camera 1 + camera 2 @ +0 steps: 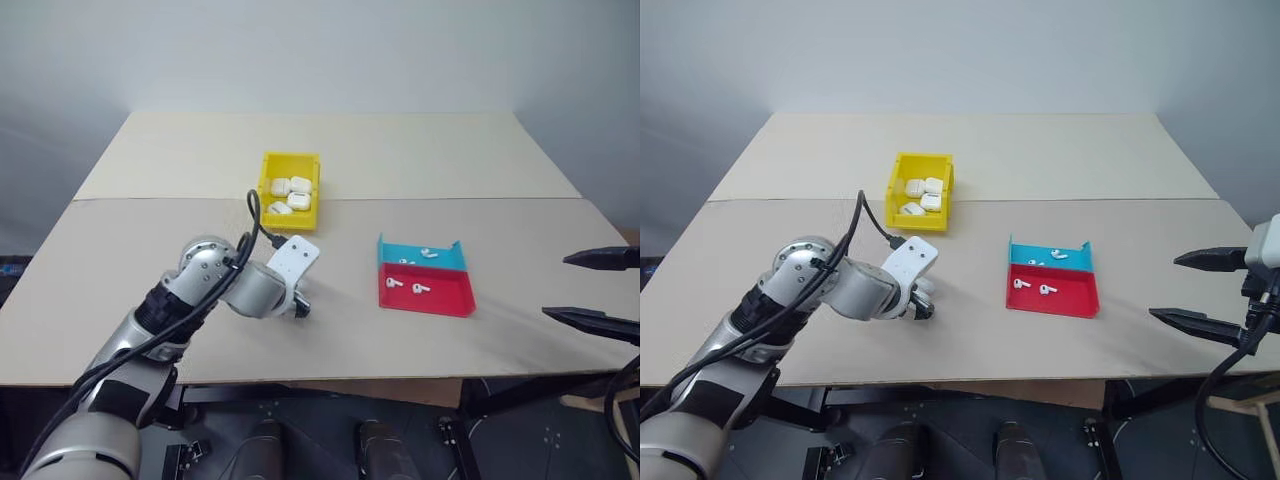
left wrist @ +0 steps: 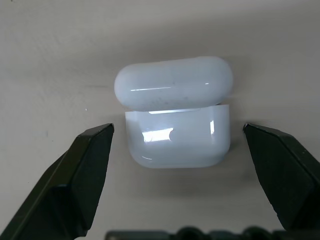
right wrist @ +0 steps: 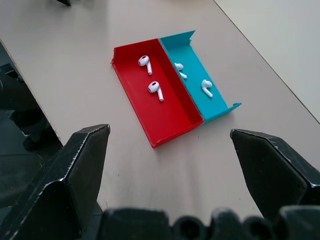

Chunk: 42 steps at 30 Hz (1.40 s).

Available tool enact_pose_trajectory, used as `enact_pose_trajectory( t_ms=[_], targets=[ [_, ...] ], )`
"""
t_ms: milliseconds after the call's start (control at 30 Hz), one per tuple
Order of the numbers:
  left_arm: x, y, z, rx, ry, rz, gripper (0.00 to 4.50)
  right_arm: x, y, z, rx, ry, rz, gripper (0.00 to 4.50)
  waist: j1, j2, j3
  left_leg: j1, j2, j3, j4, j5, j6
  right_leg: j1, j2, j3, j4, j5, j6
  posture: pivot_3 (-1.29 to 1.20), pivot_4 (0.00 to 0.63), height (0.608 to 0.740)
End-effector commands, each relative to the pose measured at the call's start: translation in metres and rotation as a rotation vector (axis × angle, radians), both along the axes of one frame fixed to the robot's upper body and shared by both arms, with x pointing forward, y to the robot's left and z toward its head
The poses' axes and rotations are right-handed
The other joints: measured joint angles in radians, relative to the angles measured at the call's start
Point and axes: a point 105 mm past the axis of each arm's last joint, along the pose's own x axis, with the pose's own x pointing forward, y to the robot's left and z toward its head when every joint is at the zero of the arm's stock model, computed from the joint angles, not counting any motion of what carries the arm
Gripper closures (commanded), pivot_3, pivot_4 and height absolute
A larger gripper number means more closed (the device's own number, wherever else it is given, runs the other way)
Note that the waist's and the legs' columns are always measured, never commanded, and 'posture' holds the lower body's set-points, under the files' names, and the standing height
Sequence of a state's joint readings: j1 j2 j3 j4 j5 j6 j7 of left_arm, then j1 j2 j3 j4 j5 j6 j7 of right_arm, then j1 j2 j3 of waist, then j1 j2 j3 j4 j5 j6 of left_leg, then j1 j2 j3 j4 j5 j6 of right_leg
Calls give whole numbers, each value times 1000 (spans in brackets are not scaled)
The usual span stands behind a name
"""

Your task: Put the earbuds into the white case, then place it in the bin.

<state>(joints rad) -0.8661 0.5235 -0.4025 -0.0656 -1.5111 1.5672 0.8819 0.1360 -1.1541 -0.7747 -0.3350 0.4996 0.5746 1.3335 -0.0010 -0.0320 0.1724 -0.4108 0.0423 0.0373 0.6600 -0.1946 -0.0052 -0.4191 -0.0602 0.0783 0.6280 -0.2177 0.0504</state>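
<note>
We note the bin (image 1: 290,190) holding several white cases, four earbuds (image 3: 155,89) in the red and blue tray (image 3: 172,112), left hand (image 2: 175,145) wide open around the white case (image 2: 176,112), lid ajar, right hand (image 3: 170,150) open, empty.

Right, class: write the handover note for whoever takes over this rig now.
Left gripper: open, jaws either side of the case, not yet gripping; lid ajar, case on the table.
Right gripper: open, empty, near the tray.
Earbuds: four in the tray, two per half.
Bin: already holds several cases.
Left to do: earbuds into case, case into bin.
</note>
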Motion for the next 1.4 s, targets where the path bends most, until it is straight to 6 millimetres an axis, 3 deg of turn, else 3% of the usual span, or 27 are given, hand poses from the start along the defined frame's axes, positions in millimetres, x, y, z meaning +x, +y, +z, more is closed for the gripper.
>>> enact_pose_trajectory(
  t_ms=[33,67,167,300,500,600,700,800,933,1067,1133,1233,1400],
  targets=[
    [-1,11,-12,57,43,14,0,1,2,7,8,-39,1,19,-4,0,0,0,0,0,0,0,0,0,0,0,0,0,0,0,150,740],
    [-2,10,-12,45,49,10,0,1,2,7,9,-40,0,19,-6,0,0,0,0,0,0,0,0,0,0,0,0,0,0,0,150,740],
    [-3,9,-13,33,61,-2,549,2,2,7,13,-42,-3,0,-13,0,0,0,0,0,0,0,0,0,0,0,0,0,0,0,150,740],
    [1,15,-10,42,44,23,1719,3,2,3,16,-39,-6,0,-15,0,0,0,0,-1,0,0,0,0,0,0,0,0,0,0,150,740],
    [7,27,4,123,-66,18,1719,5,2,3,22,-46,-6,0,-24,0,0,1,-1,-2,0,0,0,0,0,0,0,0,0,0,150,740],
    [9,43,19,135,-115,29,1719,5,1,4,19,-52,-3,0,-33,0,0,0,-1,-2,0,-1,-1,-2,1,1,1,1,0,0,150,740],
    [11,58,41,93,-161,50,1719,9,-3,8,4,-64,-8,0,-39,-1,1,-2,-1,-2,-1,-1,-1,-3,1,1,0,1,0,0,150,740],
    [8,60,54,13,-198,18,1719,13,-6,13,4,-90,-13,0,-36,-1,1,-4,-2,-2,-1,0,0,-4,0,0,-1,0,1,0,150,740],
    [6,47,80,-304,-390,-93,1719,19,-1,15,3,-104,16,0,-34,-2,1,-5,-2,-2,-3,0,0,-4,-1,1,-4,0,1,0,150,740],
    [3,32,83,-551,-570,-262,1719,24,9,17,-42,-119,61,0,-31,-1,1,-5,-2,-2,-5,0,1,-4,-1,0,-5,-1,-1,0,150,740],
    [-6,20,92,-724,-784,-430,1719,23,15,15,-92,-103,93,0,-21,0,0,-5,-3,-2,-6,0,1,-4,-1,1,-6,-1,-1,0,150,740],
    [-24,3,76,-846,-801,-644,1719,22,29,9,-190,-100,184,0,-11,0,0,-5,-2,-1,-7,0,1,-4,-1,0,-10,1,-4,0,150,740],
    [-26,-15,60,-966,-900,-758,1719,27,47,-6,-329,-27,337,0,-7,3,-2,-7,-1,-1,-6,0,1,-2,-1,0,-15,2,-1,0,150,740]
  ],
)
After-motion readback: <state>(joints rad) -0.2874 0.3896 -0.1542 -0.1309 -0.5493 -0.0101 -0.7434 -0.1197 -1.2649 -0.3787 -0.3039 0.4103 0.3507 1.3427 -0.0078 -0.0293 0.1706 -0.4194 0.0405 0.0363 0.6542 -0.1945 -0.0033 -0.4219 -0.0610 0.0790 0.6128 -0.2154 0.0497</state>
